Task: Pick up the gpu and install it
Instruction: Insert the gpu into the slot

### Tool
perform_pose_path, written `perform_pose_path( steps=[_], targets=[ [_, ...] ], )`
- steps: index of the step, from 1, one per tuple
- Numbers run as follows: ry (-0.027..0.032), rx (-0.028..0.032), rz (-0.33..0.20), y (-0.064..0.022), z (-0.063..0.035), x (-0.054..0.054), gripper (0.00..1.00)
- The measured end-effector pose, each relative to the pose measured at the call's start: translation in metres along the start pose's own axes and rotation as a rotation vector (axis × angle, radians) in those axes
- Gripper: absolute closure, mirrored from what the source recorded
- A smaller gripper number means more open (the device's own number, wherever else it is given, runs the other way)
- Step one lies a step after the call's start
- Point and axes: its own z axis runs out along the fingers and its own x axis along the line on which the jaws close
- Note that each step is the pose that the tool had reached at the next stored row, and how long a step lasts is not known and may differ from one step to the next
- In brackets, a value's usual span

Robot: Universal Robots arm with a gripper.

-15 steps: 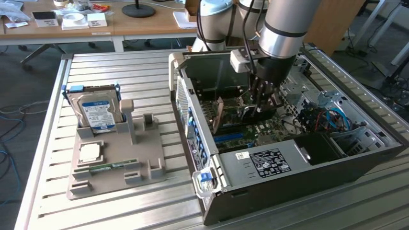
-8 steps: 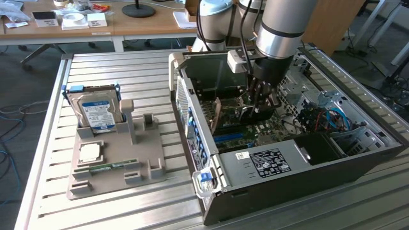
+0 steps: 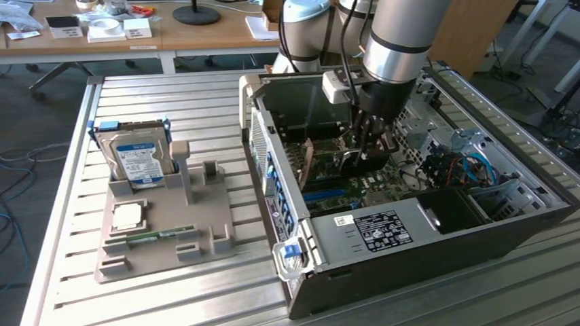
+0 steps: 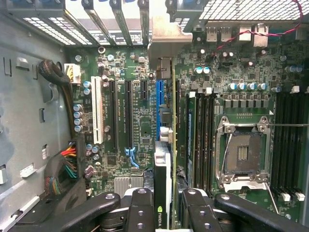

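Inside the open computer case (image 3: 507,224) the gpu (image 3: 337,160) stands on edge over the motherboard, and my gripper (image 3: 368,148) reaches down from above, shut on it. In the wrist view the gpu (image 4: 163,193) appears edge-on between the two black fingers (image 4: 140,208), with a green logo on its near face. Its thin green board edge runs along the right of the blue expansion slot (image 4: 159,104), and its silver end bracket (image 4: 161,41) sits against the case's rear slot openings. Whether the card's edge is seated in a slot I cannot tell.
A grey parts holder (image 3: 204,234) lies on the slatted metal table at the exterior view's left, carrying a hard drive (image 3: 138,161), a processor chip (image 3: 127,216) and a memory stick (image 3: 159,236). On the motherboard are an empty processor socket (image 4: 243,154), memory slots (image 4: 289,140) and cable bundles (image 4: 60,174).
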Motion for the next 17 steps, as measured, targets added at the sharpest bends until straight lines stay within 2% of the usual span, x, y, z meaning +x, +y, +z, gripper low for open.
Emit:
perform_pose_path(
  steps=[14,17],
  targets=[
    [-0.0001,0.0000,-0.002,0.0001,0.0019,0.0001,0.73],
    [-0.0010,0.0025,-0.005,0.0014,0.0021,0.0001,0.73]
  ],
)
